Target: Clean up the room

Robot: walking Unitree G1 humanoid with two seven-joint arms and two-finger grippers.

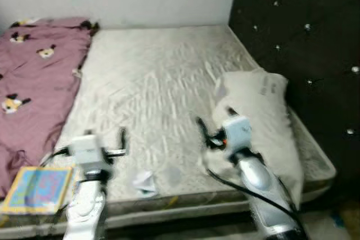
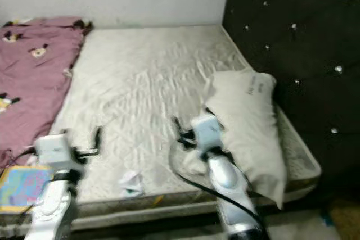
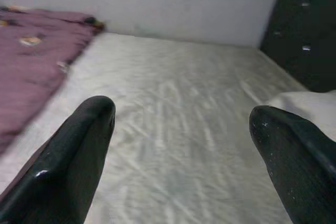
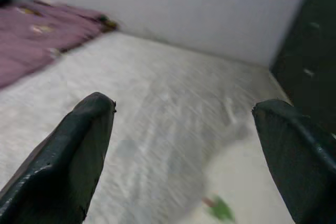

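Over the bare white quilted mattress [image 1: 152,94], both end effectors hover with fingers spread, grasping nothing: left end effector [image 3: 181,124], right end effector [image 4: 184,119]. At the right one's 3 o'clock lies a white pillow [image 1: 264,116]; a crumpled white paper scrap [image 1: 145,182] lies at 7 o'clock on the mattress.

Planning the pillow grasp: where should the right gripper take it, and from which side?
Take the pillow at its near left edge, beside the open right gripper, coming in from the mattress side. It lies flat along the headboard, and that soft edge should pinch easily.

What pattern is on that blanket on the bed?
Mauve blanket with small cartoon animal faces; clearest in left eye view.
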